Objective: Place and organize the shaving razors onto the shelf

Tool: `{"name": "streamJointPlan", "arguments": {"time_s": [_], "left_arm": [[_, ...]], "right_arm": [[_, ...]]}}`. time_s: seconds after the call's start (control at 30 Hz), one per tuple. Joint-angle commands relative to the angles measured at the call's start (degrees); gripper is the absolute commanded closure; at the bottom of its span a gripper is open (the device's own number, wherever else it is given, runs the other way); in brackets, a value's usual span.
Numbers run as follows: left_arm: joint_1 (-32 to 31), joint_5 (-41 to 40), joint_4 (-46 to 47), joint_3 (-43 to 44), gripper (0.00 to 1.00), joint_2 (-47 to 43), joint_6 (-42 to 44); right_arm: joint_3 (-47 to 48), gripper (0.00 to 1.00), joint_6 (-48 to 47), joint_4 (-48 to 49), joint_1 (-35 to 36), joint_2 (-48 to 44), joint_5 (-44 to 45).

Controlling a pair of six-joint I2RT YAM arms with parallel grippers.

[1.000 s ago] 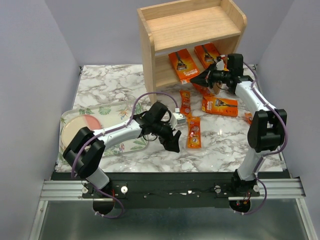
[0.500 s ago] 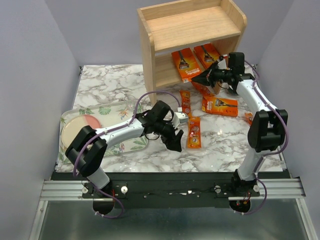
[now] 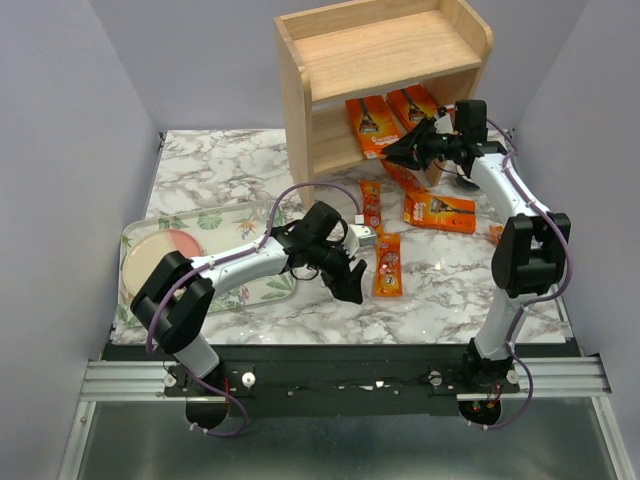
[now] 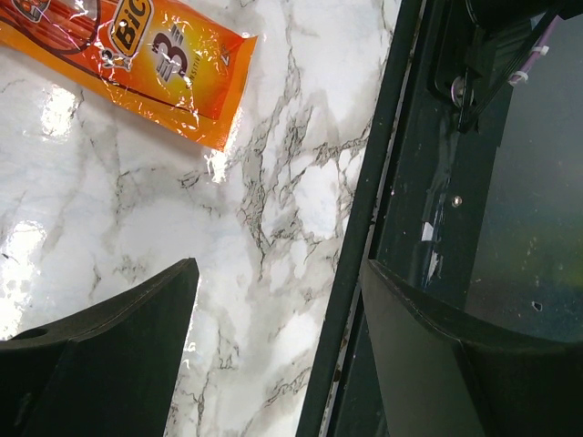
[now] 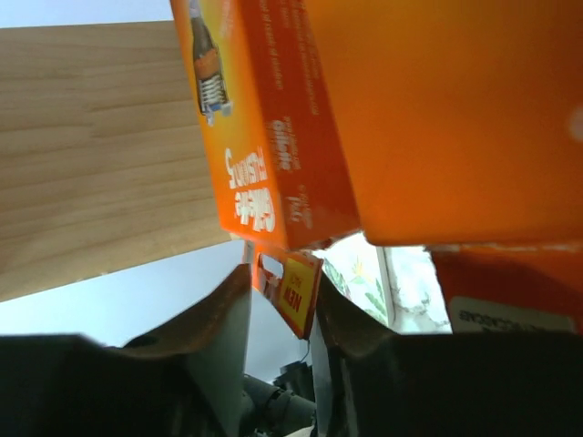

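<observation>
The wooden shelf (image 3: 385, 50) stands at the back of the table. Two wide orange razor packs (image 3: 368, 125) lean on its lower tier. My right gripper (image 3: 395, 155) is at the front of that tier, opening around a narrow orange razor pack (image 5: 291, 289) whose yellow-labelled end shows between the fingers. Two wide packs (image 5: 264, 137) fill the right wrist view just above it. My left gripper (image 3: 350, 285) is open and empty, low over the marble. A narrow BIC pack (image 3: 388, 265) lies just right of it and shows in the left wrist view (image 4: 137, 55).
Another narrow pack (image 3: 370, 203) and a wide pack (image 3: 438, 212) lie in front of the shelf. A small orange piece (image 3: 497, 235) shows beside the right arm. A leaf-print tray (image 3: 215, 225) with a pink plate (image 3: 165, 255) sits at the left. The table's dark front edge (image 4: 364, 228) is near the left gripper.
My right gripper has moved slightly back toward the shelf's lower tier with the narrow pack in it. The left gripper shifted slightly, then stayed still.
</observation>
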Motion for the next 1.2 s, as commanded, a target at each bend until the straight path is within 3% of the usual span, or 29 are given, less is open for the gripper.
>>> {"name": "streamJointPlan", "arguments": {"time_s": [0.0,0.1,0.3,0.43,0.53,0.7,0.8,0.97,1.17], "left_arm": [[-0.3,-0.5,-0.6,1.1,0.19,0.4,1.1],[-0.4,-1.2,-0.8,1.1,0.19,-0.2,1.4],[-0.4,-10.3,-3.2,0.5,0.21,-4.7,7.1],[-0.1,-17.8,-6.7,1.3,0.28,-9.7,12.5],[1.2,-22.3,-6.5,1.2,0.31,-13.8,13.7],[4.5,-27.7,-3.6,-0.7,0.35,-19.7,11.5],[6.9,-30.7,1.1,-2.5,0.37,-23.1,8.0],[13.0,-36.4,8.0,-2.1,0.41,-24.1,-0.4],[14.9,-39.1,9.0,5.2,0.39,-18.9,-2.0]], "right_arm": [[-0.9,0.54,-0.7,0.1,-0.5,-0.5,1.2],[-2.1,0.48,-1.8,0.4,-0.5,-3.4,0.8],[-4.4,0.41,-6.5,-4.0,-1.4,-11.6,3.2],[-5.1,0.40,-19.8,-13.9,-4.6,-17.1,7.2],[-4.3,0.40,-26.8,-18.3,-8.9,-19.9,15.8],[-8.4,0.40,-35.6,-9.6,-12.2,-24.6,22.5],[-11.3,0.39,-39.7,2.8,-12.2,-25.9,22.7],[-5.1,0.35,-38.8,10.4,-12.1,-18.6,22.8],[3.6,0.34,-39.8,13.5,-11.4,-9.7,26.0]]}}
